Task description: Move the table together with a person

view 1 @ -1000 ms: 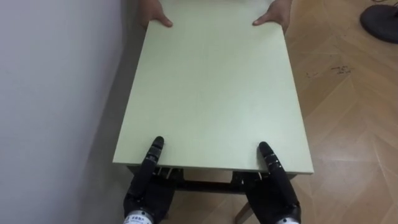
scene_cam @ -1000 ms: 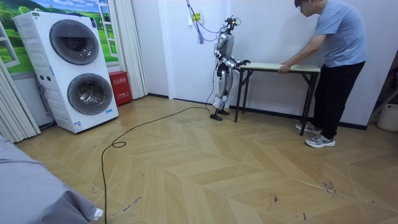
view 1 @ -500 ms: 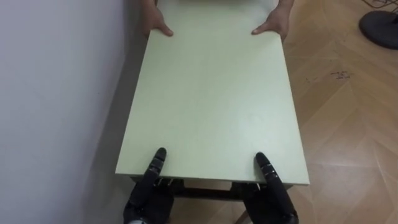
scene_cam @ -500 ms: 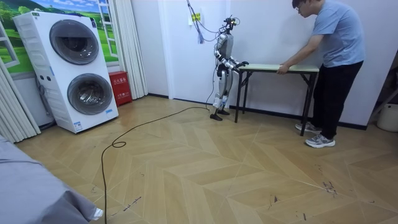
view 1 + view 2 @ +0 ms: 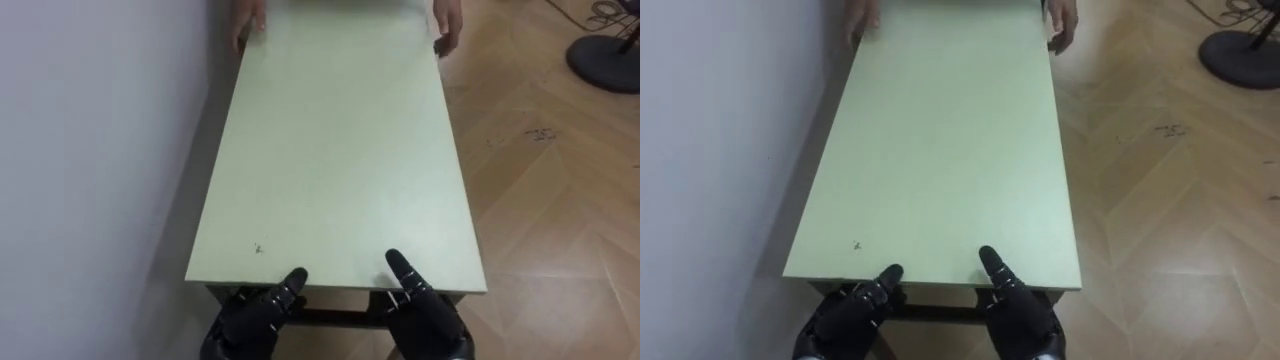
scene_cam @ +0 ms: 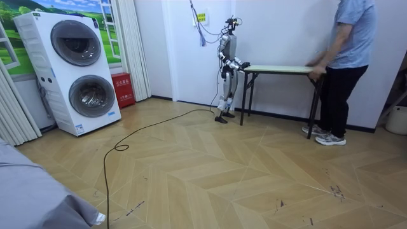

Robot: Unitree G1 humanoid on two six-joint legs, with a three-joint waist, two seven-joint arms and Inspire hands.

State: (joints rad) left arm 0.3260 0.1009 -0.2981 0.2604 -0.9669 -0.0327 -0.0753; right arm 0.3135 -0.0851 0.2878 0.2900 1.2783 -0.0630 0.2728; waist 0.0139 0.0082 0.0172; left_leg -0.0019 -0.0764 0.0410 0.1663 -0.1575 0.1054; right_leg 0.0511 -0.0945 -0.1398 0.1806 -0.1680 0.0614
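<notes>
A white wall (image 5: pixel 90 150) runs down the left, and the table (image 6: pixel 280 69) stands lengthwise close beside it. Its pale green surface (image 5: pixel 340 150) stretches away from the robot toward the person (image 6: pixel 348 51).

At the near edge, the left hand (image 5: pixel 250 318) is letting go of the table just left of the middle. Its thumb lies over the surface and the other fingers are curled below the edge. The right hand (image 5: pixel 425 315) is just beside it, right of the middle, and is letting go of the same edge in the same way, with its thumb on top and the rest tucked underneath.

At the far end, the person's hands are letting go of the two corners, one on the wall side (image 5: pixel 246 25) and one on the open side (image 5: pixel 446 30). Right of the table is herringbone wood floor (image 5: pixel 560 200), with a dark round base (image 5: pixel 605 50) on it at the upper right.

In the room view, a stacked washer (image 6: pixel 79 70) and a red box (image 6: pixel 121 89) are at the left. The robot stands at the table's left end and the person at its right end. Whether the table's legs are off the floor cannot be told.
</notes>
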